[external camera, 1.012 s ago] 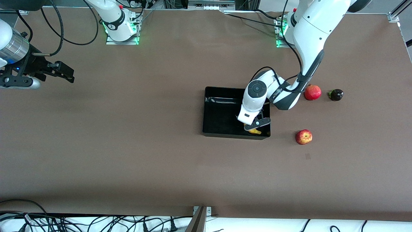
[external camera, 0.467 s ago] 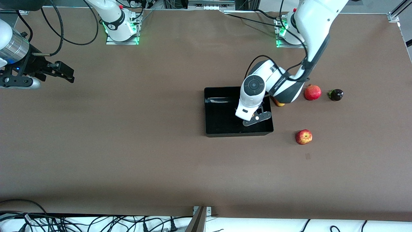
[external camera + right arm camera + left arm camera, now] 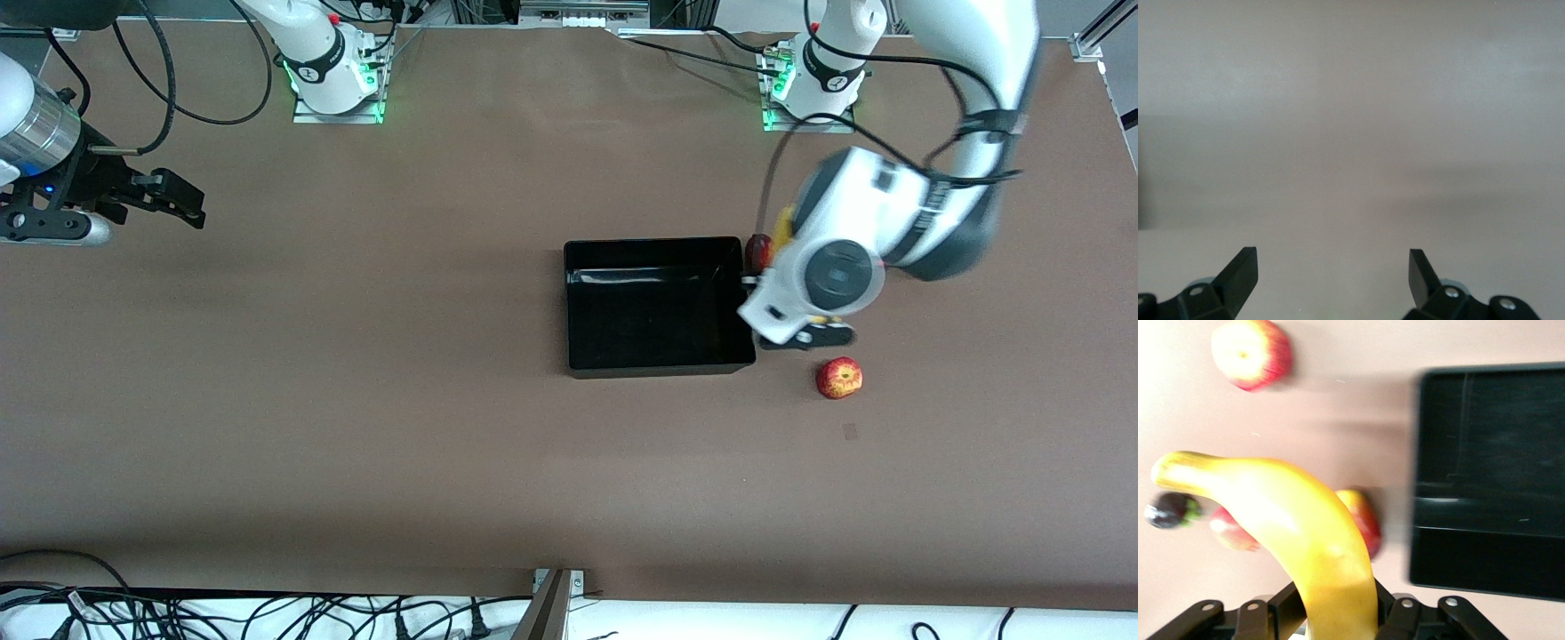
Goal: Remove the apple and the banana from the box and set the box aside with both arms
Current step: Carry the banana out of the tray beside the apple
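Brown table: right gripper waits, jaws wide, empty, well toward the right arm's end from the glossy black rectangular tray. Just beside the tray, left gripper clamps the long yellow banana (airborne); small red-yellow apple lies near.

The left gripper is clamped on a long curved yellow banana above the brown table. Below lie a round red-and-yellow apple, a glossy black rectangular tray, and, blurred, perhaps a dark small fruit.
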`<control>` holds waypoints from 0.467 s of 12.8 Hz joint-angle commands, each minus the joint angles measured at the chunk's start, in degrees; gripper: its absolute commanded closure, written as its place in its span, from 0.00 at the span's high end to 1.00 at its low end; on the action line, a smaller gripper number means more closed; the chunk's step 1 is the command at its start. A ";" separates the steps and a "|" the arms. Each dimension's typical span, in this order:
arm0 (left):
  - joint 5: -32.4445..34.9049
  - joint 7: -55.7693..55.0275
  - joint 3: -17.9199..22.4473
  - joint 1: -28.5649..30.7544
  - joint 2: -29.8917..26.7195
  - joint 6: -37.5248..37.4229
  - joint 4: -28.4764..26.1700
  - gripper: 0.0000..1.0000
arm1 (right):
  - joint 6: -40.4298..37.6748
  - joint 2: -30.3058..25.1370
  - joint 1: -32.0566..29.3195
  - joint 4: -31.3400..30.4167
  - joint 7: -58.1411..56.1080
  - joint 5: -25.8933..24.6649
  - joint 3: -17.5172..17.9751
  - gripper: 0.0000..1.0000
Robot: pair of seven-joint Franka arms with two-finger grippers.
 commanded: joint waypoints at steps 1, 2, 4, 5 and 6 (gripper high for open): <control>1.63 15.42 4.75 4.98 0.17 1.87 0.26 0.00 | -0.70 0.07 -0.54 0.63 -0.82 1.21 0.09 1.00; 1.82 19.21 6.76 7.35 0.43 5.46 0.08 0.00 | -0.70 -0.02 -0.54 0.63 -0.82 1.21 0.09 1.00; 1.73 27.99 10.63 10.00 2.71 11.71 -0.01 0.00 | -0.70 0.07 -0.54 0.72 -0.82 1.13 0.18 1.00; 1.82 31.00 11.52 11.57 4.20 15.48 -0.36 0.00 | -0.52 0.07 -0.36 0.72 -0.82 1.04 0.18 1.00; 1.82 32.86 11.61 12.90 5.17 19.17 -1.40 0.00 | -0.35 0.07 -0.27 0.89 -1.00 0.95 0.27 1.00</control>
